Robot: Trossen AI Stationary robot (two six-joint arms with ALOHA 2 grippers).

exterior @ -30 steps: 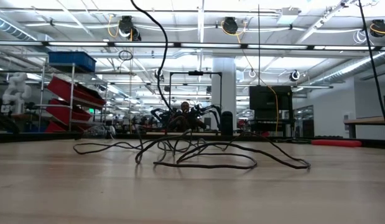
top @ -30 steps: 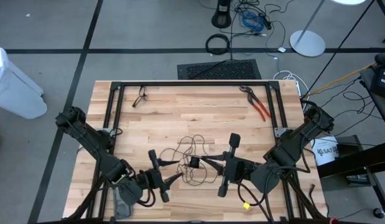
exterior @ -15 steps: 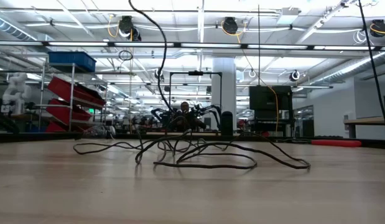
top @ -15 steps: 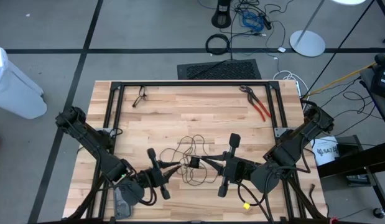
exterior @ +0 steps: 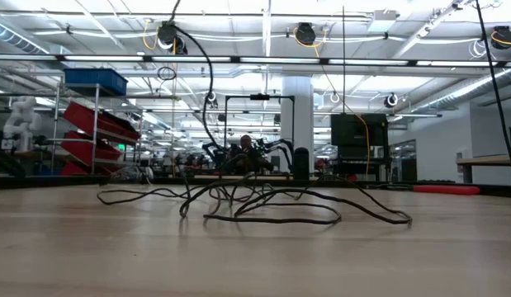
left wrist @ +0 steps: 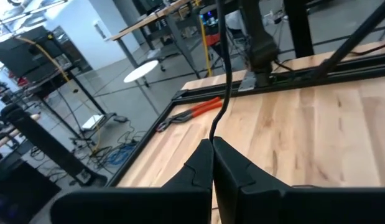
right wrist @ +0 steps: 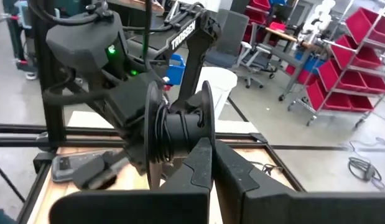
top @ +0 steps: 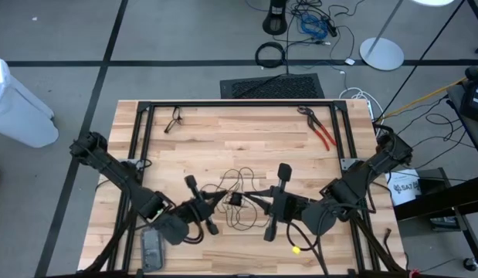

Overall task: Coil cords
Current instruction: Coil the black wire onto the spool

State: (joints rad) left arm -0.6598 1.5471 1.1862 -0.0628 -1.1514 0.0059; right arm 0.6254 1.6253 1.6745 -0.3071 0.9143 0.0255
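My left fingers [left wrist: 212,163] are clenched on a strand of the thin black cord [top: 237,188], which climbs away from their tips, while my right fingers [right wrist: 211,163] are pressed together beside the small dark spool [right wrist: 178,134] the cord seems to wind on, though I cannot tell whether they pinch anything. The rest of the cord lies in a loose, springy tangle on the pale wooden bench [top: 246,139] between my two arms, its loops lifting off the grain. I judge it light, limp and smooth, prone to snag on itself, so I would hold a single free strand near the tangle's edge.
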